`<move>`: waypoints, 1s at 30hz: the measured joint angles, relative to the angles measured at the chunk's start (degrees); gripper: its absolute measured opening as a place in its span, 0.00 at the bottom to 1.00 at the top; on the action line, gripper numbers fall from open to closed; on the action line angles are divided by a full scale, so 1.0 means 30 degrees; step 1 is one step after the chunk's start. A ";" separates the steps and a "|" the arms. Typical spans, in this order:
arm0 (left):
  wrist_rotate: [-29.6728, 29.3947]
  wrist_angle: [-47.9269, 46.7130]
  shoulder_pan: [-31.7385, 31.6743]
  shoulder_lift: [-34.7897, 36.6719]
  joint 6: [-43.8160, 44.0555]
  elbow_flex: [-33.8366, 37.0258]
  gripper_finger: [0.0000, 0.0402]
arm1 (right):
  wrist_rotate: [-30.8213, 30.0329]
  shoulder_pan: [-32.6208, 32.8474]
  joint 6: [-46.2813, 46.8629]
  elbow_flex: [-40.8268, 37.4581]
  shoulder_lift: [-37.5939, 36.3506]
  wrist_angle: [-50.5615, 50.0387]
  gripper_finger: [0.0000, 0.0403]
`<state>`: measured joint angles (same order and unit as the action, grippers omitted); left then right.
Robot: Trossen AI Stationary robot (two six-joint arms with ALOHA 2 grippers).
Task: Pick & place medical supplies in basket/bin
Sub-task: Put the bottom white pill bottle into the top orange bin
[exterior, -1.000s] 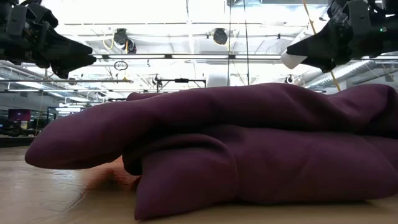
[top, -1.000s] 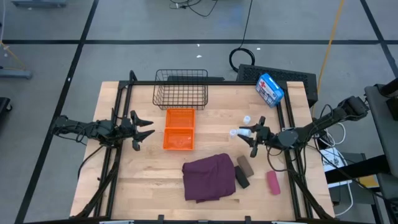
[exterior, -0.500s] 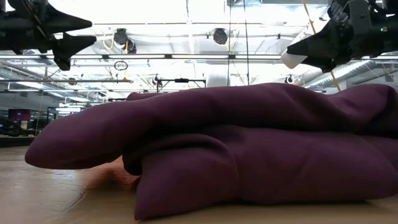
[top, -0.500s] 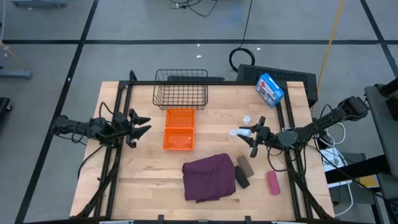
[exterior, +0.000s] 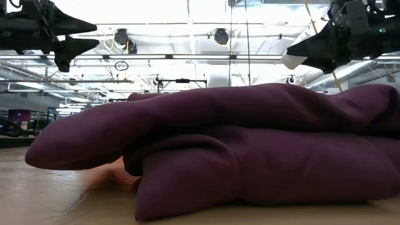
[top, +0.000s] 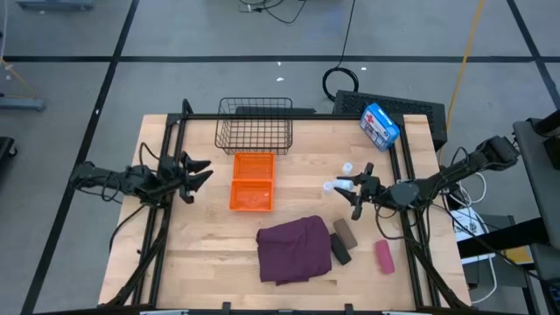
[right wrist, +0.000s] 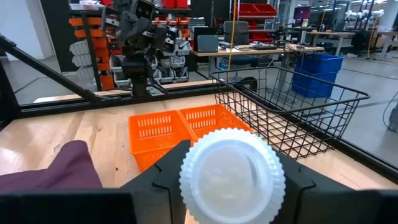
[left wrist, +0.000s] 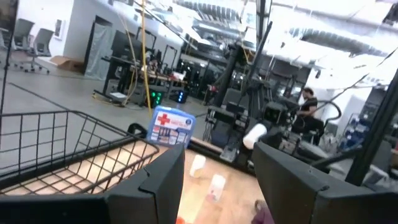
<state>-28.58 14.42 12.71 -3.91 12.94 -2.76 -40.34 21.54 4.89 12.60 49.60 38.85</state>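
Observation:
My right gripper point(top: 350, 186) hovers over the table's right half, shut on a white vial point(right wrist: 231, 174). Two more white vials point(top: 347, 167) point(top: 329, 185) stand on the table beside it. The purple-maroon cloth point(top: 293, 249) lies bunched near the front edge and fills the low view point(exterior: 237, 156). The brown roll point(top: 344, 232), black roll point(top: 339, 251) and pink roll point(top: 383, 256) lie to its right. The orange bin point(top: 252, 182) sits mid-table with the black wire basket point(top: 255, 124) behind it. My left gripper point(top: 199, 171) is open, in the air left of the bin. My right gripper pinches the white vial between its two fingers, which lie roughly level and point toward the table's left. The vial's ribbed round end point(right wrist: 231, 163) faces the wrist camera. In the low view the vial point(exterior: 292, 60) is lifted clear, well above the cloth.
A blue-and-white box with a red cross point(top: 379, 124) lies at the far right corner. Black frame rails point(top: 166, 140) run along the table's left and right sides. Bare wood shows between the bin and the left rail and in front of the bin.
My left gripper has risen and drawn a little toward the far edge, tipping from a downward slant to about level. It stays open. My right gripper and the vial have kept still.

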 joint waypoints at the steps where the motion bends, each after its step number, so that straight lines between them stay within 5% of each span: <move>1: 0.0000 0.0368 0.0000 -0.0422 0.0247 0.0000 0.50 | 0.0007 -0.0083 0.0031 0.0000 0.0000 0.0000 0.33; 8: -0.1042 0.4896 0.0000 -0.5301 0.0642 0.0000 0.50 | 0.1011 -0.0603 0.0648 0.0007 0.0012 0.0312 0.33; 16: -0.1139 1.0062 0.0000 -1.3009 -0.2984 -0.1048 0.50 | 0.3286 -0.1388 0.0500 0.0022 0.1909 0.4390 0.33; 22: -0.1019 1.0157 0.0001 -1.8910 -0.6681 -0.5007 0.53 | 0.3627 -0.1894 0.0510 0.0022 0.4453 0.7743 0.33; 30: -0.0913 0.9673 -0.0211 -2.6357 -1.1954 -1.2122 0.71 | 0.4612 -0.2329 0.1005 0.0288 0.6980 1.1671 0.33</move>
<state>-31.32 43.43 12.08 -82.98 -22.93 -39.13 -26.50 14.56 7.90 13.46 70.54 73.86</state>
